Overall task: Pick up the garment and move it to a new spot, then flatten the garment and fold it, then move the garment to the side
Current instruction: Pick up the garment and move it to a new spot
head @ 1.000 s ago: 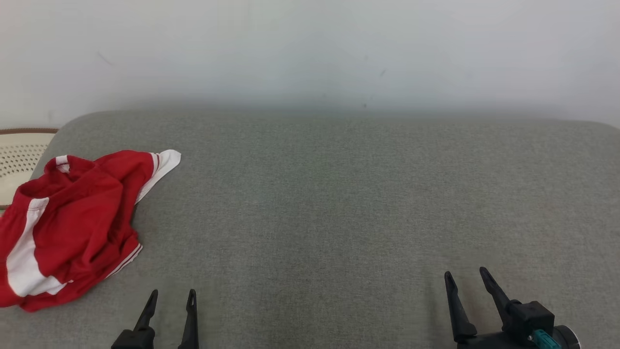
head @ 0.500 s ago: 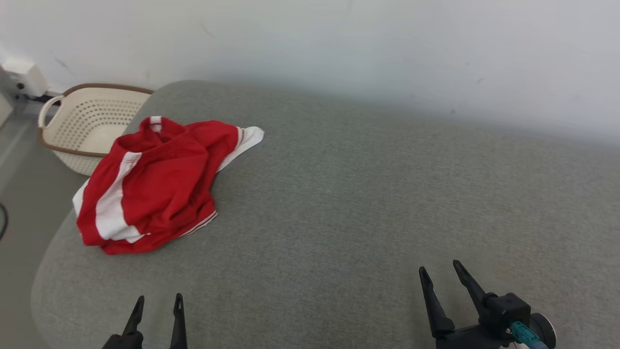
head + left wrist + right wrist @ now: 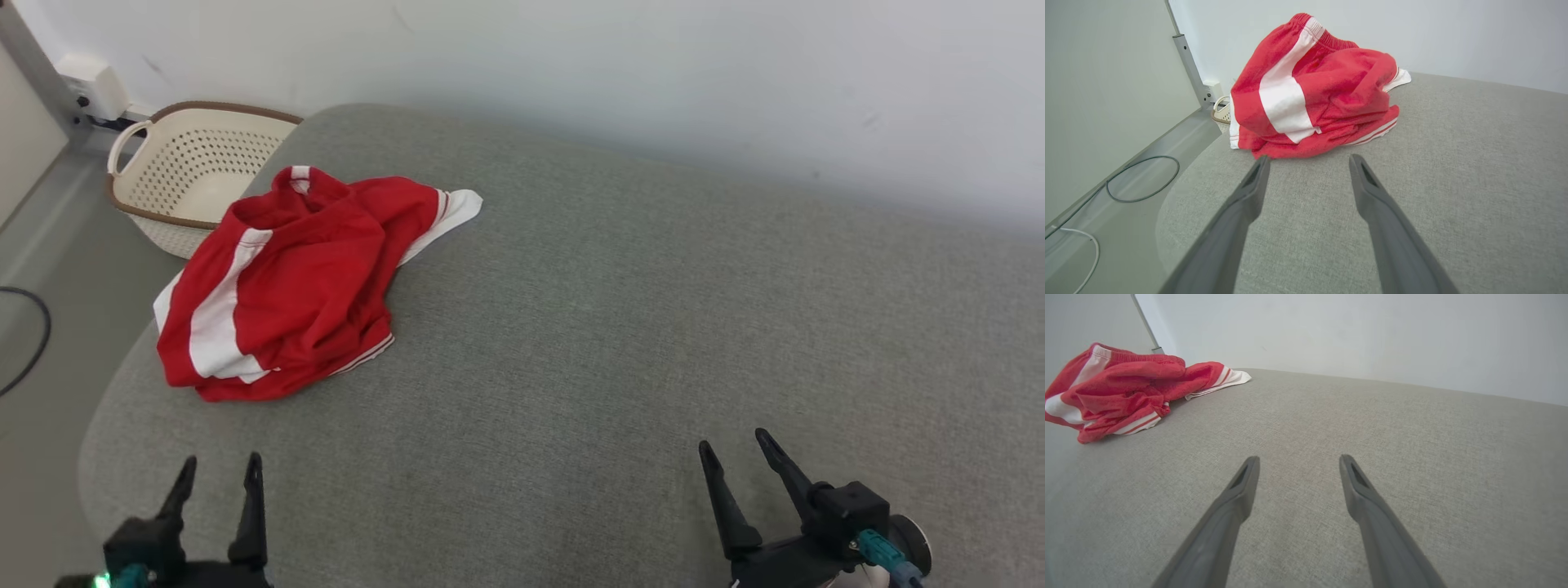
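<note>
nothing done yet, by the look of it: the red garment (image 3: 282, 282) lies crumpled on the grey cushion (image 3: 620, 327), just ahead of the left gripper (image 3: 222, 459) and well apart from the right gripper (image 3: 732, 438). both are spread wide and empty. pickup, flattening, folding and setting aside all remain.

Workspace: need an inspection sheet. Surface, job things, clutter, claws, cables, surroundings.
Surface: grey cushion, woven fabric.
Job things: red-and-white garment, crumpled near the left edge.
Clutter: nothing seen.
Claws: left claw and right claw open, holding nothing, apart from the garment.
Cables: black cable and white cable on the floor.
Surroundings: basket on the floor beyond the garment; white wall.
</note>
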Motion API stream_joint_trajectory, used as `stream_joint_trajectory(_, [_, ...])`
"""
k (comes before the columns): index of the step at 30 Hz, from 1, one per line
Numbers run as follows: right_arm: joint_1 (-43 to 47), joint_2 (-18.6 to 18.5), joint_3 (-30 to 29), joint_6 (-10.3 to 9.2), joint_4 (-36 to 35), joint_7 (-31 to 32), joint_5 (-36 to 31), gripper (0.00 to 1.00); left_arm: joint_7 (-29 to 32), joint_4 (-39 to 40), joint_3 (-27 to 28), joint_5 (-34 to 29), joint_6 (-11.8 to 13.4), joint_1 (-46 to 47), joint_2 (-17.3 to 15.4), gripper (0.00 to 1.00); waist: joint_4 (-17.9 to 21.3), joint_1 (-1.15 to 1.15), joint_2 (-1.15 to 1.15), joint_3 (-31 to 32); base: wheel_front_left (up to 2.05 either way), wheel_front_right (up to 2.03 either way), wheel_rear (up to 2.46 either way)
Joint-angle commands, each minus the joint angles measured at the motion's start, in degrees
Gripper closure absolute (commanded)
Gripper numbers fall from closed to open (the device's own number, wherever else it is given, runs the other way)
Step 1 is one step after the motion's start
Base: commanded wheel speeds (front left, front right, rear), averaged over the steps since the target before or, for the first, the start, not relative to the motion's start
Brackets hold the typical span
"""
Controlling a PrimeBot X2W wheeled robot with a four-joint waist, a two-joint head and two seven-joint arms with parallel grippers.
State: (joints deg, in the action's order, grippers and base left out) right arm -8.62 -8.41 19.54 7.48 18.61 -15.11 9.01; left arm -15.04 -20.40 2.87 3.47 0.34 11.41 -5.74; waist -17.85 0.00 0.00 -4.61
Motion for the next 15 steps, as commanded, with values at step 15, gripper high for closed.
stream_joint_trajectory(15, [-2.02,-3.29,-0.65,0.02,-2.0,-0.07,1.1,0.0,-0.22,-13.12,0.13,-3.48,-5.65,25.69,-13.84,0.0,10.46,0.0,0.0,-10.78,0.0,0.0,0.0])
